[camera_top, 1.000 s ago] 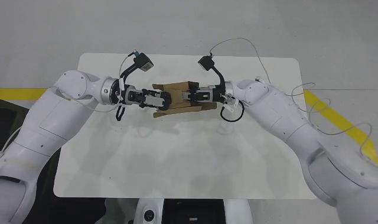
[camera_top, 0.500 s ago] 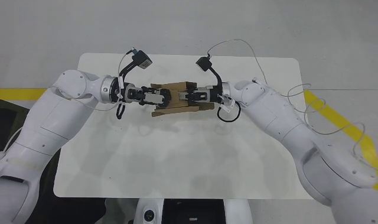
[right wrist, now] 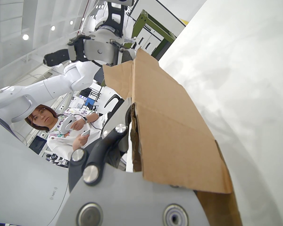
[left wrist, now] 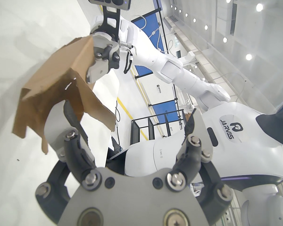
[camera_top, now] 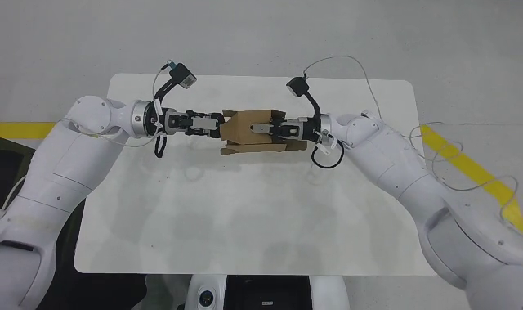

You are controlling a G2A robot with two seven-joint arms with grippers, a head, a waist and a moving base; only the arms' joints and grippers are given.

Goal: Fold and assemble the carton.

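The brown carton [camera_top: 252, 130] is part-opened and held over the back middle of the white table [camera_top: 245, 220]. My right gripper [camera_top: 265, 130] is shut on one wall of the carton [right wrist: 169, 128]; one of its fingers [right wrist: 122, 128] lies against the outer side, and the other is hidden behind the cardboard. From the left wrist view the right gripper [left wrist: 101, 64] clamps the carton's far end. My left gripper [left wrist: 129, 111] stands wide open at the carton's [left wrist: 54, 88] other end, with one finger [left wrist: 70, 116] tucked under a loose flap.
Bare table surface [right wrist: 238, 48] stretches in front of and to both sides of the carton. The table's back edge lies close behind the two wrists.
The carton has shifted slightly right and back and stands more opened. My left gripper has drawn back to the carton's left end; both wrists have turned.
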